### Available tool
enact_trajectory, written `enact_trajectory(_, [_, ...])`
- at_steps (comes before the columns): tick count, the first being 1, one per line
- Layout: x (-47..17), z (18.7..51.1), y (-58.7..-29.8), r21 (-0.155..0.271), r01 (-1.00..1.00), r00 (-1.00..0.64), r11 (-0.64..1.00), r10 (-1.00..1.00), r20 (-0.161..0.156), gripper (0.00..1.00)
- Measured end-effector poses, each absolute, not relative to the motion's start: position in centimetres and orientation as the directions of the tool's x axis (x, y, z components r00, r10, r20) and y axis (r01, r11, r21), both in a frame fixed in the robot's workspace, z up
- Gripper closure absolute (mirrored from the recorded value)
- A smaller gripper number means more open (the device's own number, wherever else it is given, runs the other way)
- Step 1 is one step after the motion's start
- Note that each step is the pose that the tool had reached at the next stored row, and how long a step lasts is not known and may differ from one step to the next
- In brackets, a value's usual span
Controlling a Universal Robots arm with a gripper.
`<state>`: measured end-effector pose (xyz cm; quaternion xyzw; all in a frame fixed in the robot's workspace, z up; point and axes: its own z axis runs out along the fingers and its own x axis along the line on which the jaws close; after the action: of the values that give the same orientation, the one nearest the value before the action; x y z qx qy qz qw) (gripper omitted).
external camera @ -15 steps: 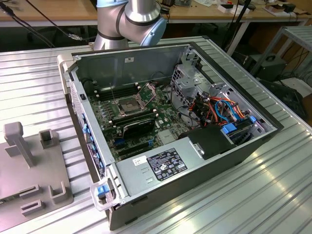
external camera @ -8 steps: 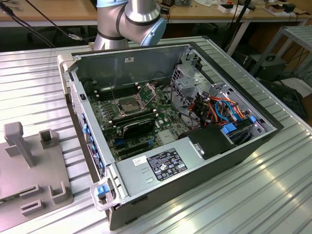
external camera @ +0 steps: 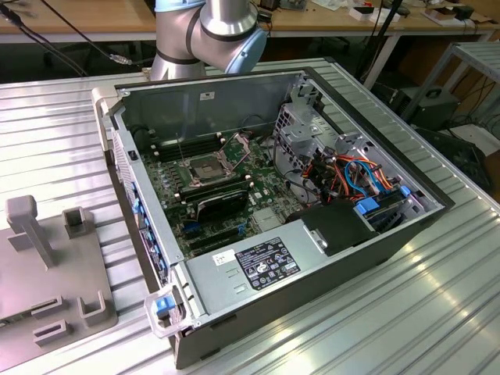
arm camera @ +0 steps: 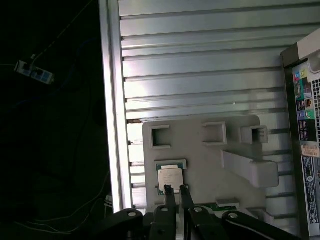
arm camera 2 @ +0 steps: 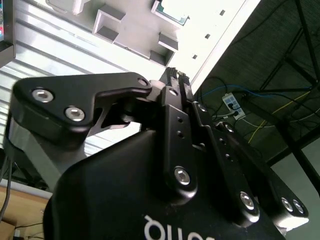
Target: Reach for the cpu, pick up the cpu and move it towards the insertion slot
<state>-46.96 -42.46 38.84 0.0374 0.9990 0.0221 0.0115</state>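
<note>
Ribbed metal worktop (external camera: pixel 437 312) carries an open computer case (external camera: pixel 211 98). A grey fixture plate (arm camera: pixel 200 165) lies on the worktop just beside the case, outside it. The insertion slot (external camera: pixel 201 168) is inside the case, on the board, with its frame hinged up.

In the first wrist view the end effector (arm camera: pixel 176 191) hovers over the plate with its fingertips drawn together and nothing held.

The cpu (arm camera: pixel 170 177) lies flat in a recess of the plate, outside the case, just ahead of the fingertips.

Judgement: the chip is light, thin and stiff, with a smooth lid likely to slip. The underside is probably fragile. Best gripped across two opposite edges and kept level.
</note>
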Motion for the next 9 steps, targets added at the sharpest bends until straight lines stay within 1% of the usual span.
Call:
enact_trajectory(1, [-46.96,38.84,-42.46,0.045,0.074,-0.997,0.996,0.075,-0.021,0.76])
enact_trajectory(3, [-46.96,38.84,-42.47,0.045,0.074,-0.997,0.996,0.075,-0.021,0.64])
enact_trajectory(5, [-46.97,38.84,-42.46,0.045,0.074,-0.997,0.996,0.075,-0.021,0.40])
enact_trajectory(9, [-46.97,38.84,-42.46,0.045,0.074,-0.997,0.996,0.075,-0.021,0.40])
